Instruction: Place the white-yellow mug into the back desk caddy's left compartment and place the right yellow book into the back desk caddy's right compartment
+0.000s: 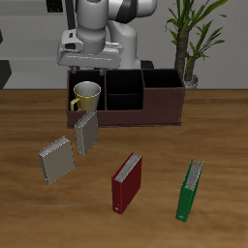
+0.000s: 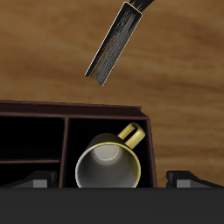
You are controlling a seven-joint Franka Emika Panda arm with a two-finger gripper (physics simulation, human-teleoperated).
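Open jaws of the gripper (image 1: 87, 64) hang above the white-yellow mug (image 2: 109, 164), upright in the back desk caddy's (image 1: 145, 108) end compartment, partly hidden.

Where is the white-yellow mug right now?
The white-yellow mug stands upright inside an end section of the back desk caddy, directly under the claw. In the wrist view its handle points toward the caddy's outer wall.

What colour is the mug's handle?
Yellowish, on the cream-white mug; the handle shows best in the wrist view.
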